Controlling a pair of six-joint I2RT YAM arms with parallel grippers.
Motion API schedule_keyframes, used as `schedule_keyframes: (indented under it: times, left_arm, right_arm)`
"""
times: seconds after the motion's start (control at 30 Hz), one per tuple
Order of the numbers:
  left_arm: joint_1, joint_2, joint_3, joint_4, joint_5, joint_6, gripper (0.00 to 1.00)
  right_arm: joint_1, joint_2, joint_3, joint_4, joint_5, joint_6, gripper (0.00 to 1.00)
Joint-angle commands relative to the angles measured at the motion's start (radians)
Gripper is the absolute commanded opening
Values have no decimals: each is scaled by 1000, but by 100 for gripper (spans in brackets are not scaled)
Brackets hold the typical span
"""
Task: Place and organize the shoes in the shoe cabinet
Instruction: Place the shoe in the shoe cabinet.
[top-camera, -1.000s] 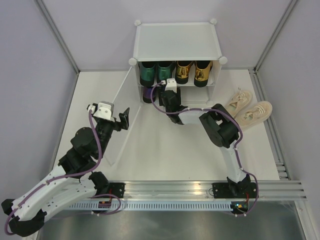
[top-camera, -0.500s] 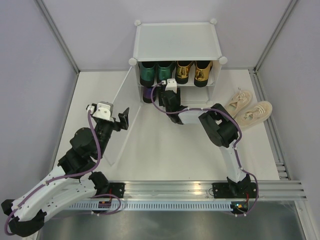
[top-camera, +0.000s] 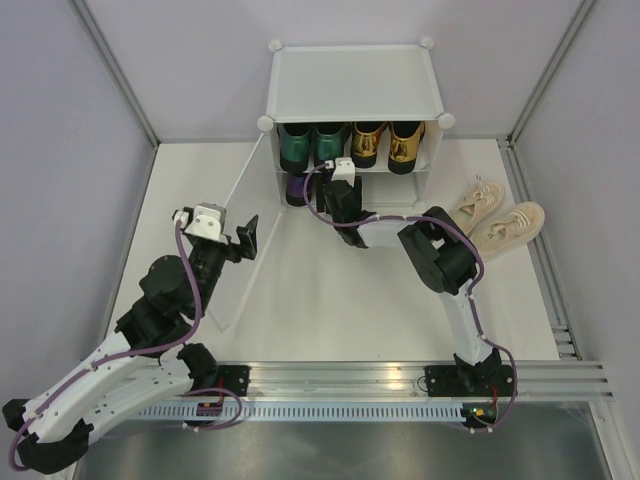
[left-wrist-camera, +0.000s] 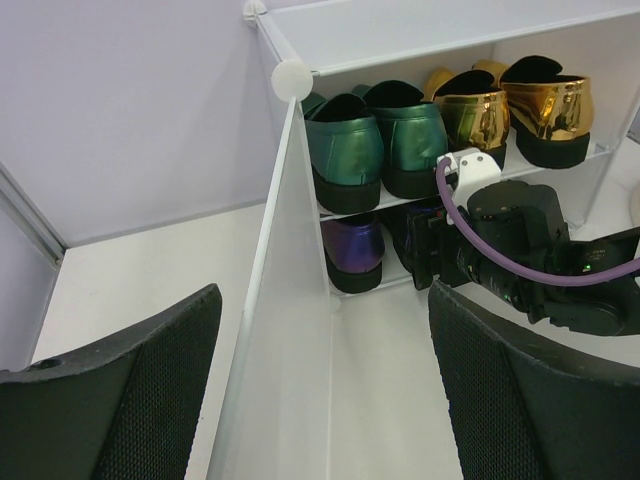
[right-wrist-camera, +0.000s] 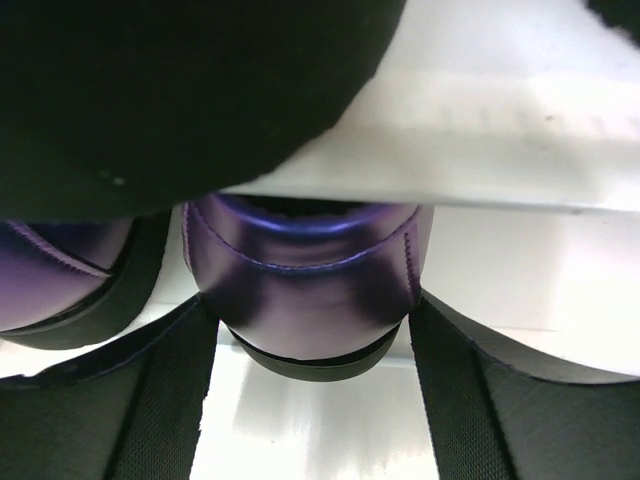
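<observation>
Nearest, the left fingers (left-wrist-camera: 120, 400) gaped empty astride the edge of the door panel (left-wrist-camera: 285, 330), and farther in the right fingers (right-wrist-camera: 150, 400) straddled a purple shoe (right-wrist-camera: 305, 275) at the lower lip of the shoe cabinet (top-camera: 355, 80), sneakers (top-camera: 495, 220) lying on open worktop (top-camera: 300, 290).

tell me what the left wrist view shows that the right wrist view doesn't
Only the left wrist: green loafers and gold loafers on the upper shelf, the door panel edge-on, and the right arm at the lower tier. Only the right wrist: a purple shoe heel-on between the right gripper fingers. Both: the other purple shoe on the lower tier.
</observation>
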Motion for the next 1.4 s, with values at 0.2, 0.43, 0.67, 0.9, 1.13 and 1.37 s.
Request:
schedule_keyframes:
  times: [0.2, 0.43, 0.67, 0.9, 1.13, 1.37]
  left_arm:
    - [-2, -10, 24, 3, 10, -2, 87]
    - [-2, -7, 24, 3, 10, -4, 87]
    - [-2, -6, 24, 3, 15, -6, 87]
    - [-2, -4, 24, 0, 16, -4, 87]
    - [-2, -22, 27, 2, -1, 2, 87]
    - [-2, -22, 25, 3, -11, 8, 89]
  right_arm:
    - [13, -15, 47, 75, -104, 34, 84]
    - [15, -18, 44, 68, -89, 33, 85]
    - [15, -91, -41, 78, -64, 17, 89]
    - [16, -219, -134, 86, -63, -4, 98]
    - [21, -410, -265, 57, -110, 23, 98]
    - [29, -732, -537, -131, 38, 158, 98]
